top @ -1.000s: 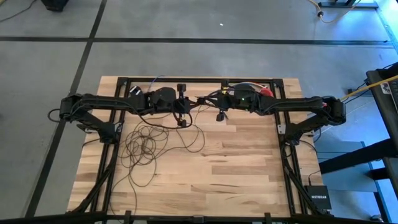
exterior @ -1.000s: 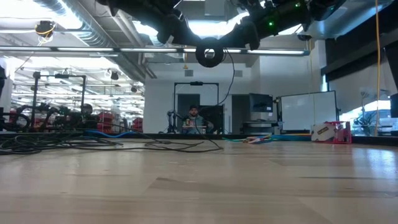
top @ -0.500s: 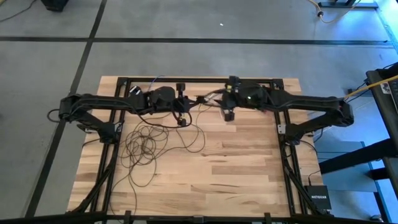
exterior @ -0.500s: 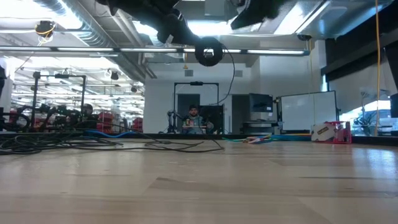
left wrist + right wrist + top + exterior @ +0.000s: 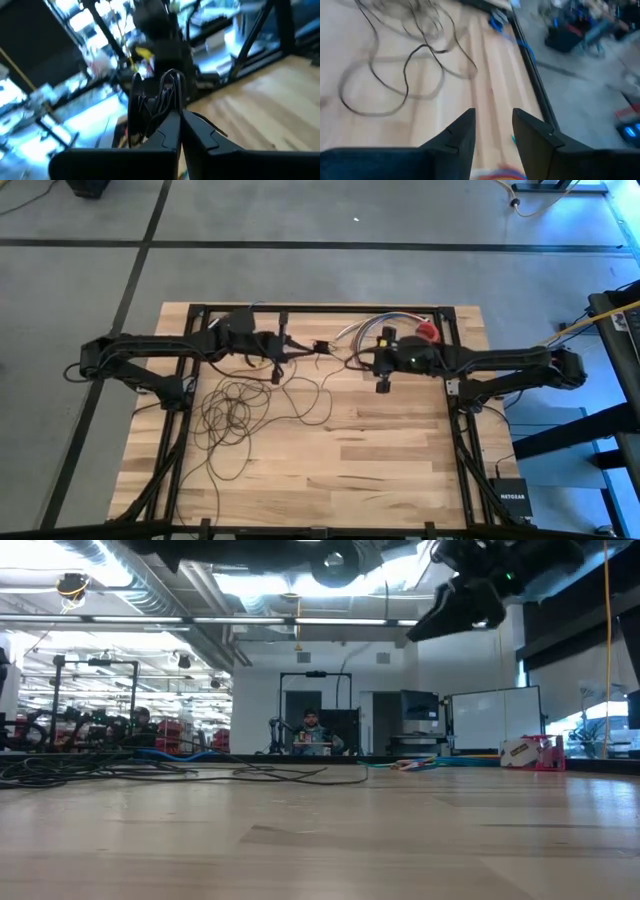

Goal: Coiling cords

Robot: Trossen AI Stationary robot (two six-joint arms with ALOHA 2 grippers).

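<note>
While the left gripper [image 5: 175,117] is clamping the cords [image 5: 240,415], the right gripper [image 5: 492,125] is backing away, fingers parted and empty. Coiling is pausing for a regrasp.

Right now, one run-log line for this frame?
task: coiling cords | left hand: shut on cord, raised over table | right hand: open, empty, apart over table | loose loops: on table, left side

Bright ceiling glare (low view), wrist views motion-blurred

overhead, table-level, two wrist views, shared table [image 5: 380,450]
</note>
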